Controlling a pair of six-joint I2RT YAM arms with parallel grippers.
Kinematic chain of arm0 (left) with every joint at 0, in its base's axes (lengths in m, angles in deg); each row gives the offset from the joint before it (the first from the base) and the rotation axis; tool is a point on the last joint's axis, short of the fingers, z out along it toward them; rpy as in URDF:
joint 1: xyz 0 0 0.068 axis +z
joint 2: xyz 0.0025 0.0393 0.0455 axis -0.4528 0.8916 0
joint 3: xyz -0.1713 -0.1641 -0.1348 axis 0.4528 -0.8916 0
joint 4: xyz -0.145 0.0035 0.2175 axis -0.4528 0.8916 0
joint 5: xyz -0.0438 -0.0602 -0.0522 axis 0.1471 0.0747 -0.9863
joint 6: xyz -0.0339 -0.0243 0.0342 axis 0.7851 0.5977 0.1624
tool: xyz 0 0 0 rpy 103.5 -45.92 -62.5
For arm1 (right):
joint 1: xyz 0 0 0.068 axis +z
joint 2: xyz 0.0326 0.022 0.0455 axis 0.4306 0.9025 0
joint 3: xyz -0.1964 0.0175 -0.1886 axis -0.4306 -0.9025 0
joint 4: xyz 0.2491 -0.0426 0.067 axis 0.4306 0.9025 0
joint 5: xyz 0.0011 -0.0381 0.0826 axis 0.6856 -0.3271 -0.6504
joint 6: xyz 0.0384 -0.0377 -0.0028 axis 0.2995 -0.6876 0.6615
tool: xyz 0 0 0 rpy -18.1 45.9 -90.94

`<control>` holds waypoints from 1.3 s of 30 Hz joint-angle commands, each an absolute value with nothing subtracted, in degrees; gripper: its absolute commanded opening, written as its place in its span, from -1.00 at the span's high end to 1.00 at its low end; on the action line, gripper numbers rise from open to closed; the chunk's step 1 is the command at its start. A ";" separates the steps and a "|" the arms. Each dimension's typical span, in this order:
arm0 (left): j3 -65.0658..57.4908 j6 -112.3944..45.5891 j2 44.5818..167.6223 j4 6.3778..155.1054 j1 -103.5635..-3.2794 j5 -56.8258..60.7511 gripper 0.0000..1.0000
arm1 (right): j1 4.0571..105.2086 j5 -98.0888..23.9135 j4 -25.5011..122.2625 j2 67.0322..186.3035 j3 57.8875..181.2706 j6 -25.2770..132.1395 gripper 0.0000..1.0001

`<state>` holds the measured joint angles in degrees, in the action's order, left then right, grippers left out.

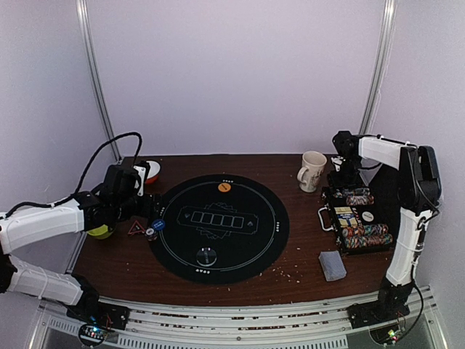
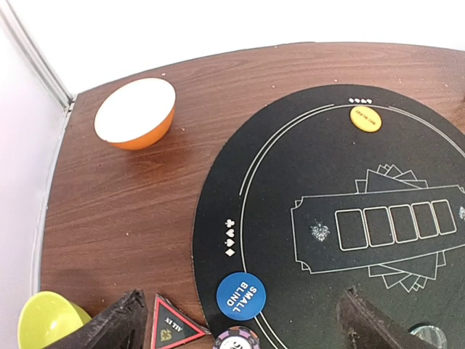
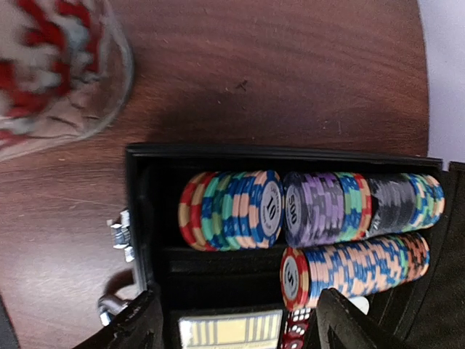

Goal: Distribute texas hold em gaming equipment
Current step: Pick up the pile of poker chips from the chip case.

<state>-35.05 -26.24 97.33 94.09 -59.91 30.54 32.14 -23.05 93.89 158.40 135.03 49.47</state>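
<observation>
From above, a round black felt mat (image 1: 247,243) lies in the middle of the dark wooden table (image 1: 305,254). A small orange disc (image 1: 224,187) sits at the mat's far edge, a clear disc (image 1: 206,256) at its near edge and a blue disc (image 1: 158,225) at its left edge. The left gripper (image 1: 147,213) hangs just above the blue disc. A red triangle piece (image 1: 135,228) and a single striped poker chip (image 1: 150,233) lie just beside the disc. A white-and-orange bowl (image 1: 150,171) stands at the far left, with a yellow-green bowl (image 1: 100,231) nearer.

On the right, an open black case (image 1: 328,212) holds rows of striped chips (image 1: 367,236). A patterned mug (image 1: 313,171) stands beyond it and a grey-blue card deck (image 1: 333,265) lies nearer. The right gripper (image 1: 341,179) hovers over the case's far end.

The left wrist view adds that this gripper's fingers stand wide apart and empty. The blue disc, lettered SMALL BLIND, lies on the mat between them. The triangle is just beside the left finger, off the mat.

The right wrist view shows that gripper's fingers also spread and holding nothing. The chips stand on edge in two rows, with red dice (image 3: 294,331) below them. The mug is a blur close to the case.
</observation>
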 commanded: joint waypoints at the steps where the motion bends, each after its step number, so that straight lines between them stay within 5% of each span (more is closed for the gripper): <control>1: -33.64 -29.84 97.15 92.49 -59.93 29.15 -0.89 | 30.78 -22.35 95.52 160.61 138.41 45.91 -0.53; 7: -32.80 -30.92 98.55 91.87 -59.77 29.26 -0.90 | 30.76 -19.52 94.58 164.11 140.80 45.07 -0.33; 21: -32.99 -31.44 100.70 90.76 -59.56 27.54 -0.90 | 30.85 -23.92 96.87 167.79 142.76 43.40 -0.46; 31: -32.63 -31.44 101.98 90.84 -59.49 27.37 -0.90 | 31.16 -20.31 95.82 171.59 145.02 43.12 -0.04; 39: -32.71 -31.17 102.42 90.76 -59.46 27.17 -0.90 | 32.94 -16.42 95.98 172.78 145.65 42.80 0.06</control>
